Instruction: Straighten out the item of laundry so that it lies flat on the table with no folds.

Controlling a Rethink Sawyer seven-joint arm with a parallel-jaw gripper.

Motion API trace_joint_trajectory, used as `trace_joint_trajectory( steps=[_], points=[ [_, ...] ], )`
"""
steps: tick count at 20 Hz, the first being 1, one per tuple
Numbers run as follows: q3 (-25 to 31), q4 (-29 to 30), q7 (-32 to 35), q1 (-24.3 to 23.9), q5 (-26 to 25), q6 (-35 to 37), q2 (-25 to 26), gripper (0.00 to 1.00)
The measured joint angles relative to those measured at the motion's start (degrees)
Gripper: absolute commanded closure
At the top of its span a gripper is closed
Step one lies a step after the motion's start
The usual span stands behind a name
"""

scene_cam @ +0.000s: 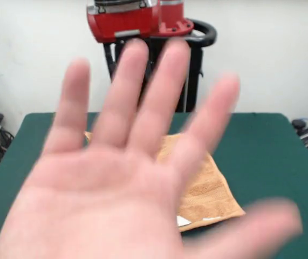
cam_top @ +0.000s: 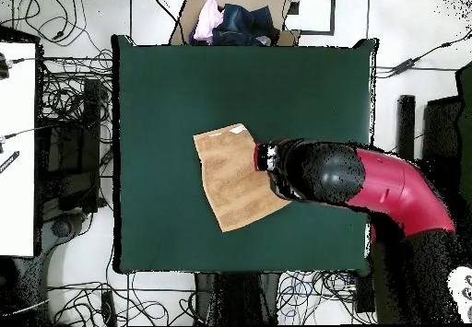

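Most of towel [scene_cam: 207, 191] hidden by blurred hand [scene_cam: 127, 178]; arm [cam_top: 369, 181] overlaps its edge, gripper's grip unreadable

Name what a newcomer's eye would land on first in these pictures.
In the front view a person's open hand fills most of the picture, held close before the camera and hiding much of the orange-tan towel behind it. From overhead, the red and black arm reaches in over the green table, its end above one edge of the towel, which lies askew near the middle.
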Motion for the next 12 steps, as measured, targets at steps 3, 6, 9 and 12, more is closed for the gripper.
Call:
trace_joint_trajectory(
  steps=[3, 6, 9, 12],
  points=[
    [0.01, 0.00, 0.00, -0.01, 0.22, -0.72, 0.69, 0.00],
    [0.02, -0.02, 0.00, -0.01, 0.22, -1.06, 1.21, 0.00],
    [0.07, -0.02, 0.00, -0.01, 0.14, -1.24, 1.74, 0.00],
    [0.45, -0.02, 0.00, -0.28, 0.11, -2.56, 2.85, 0.00]
  ],
)
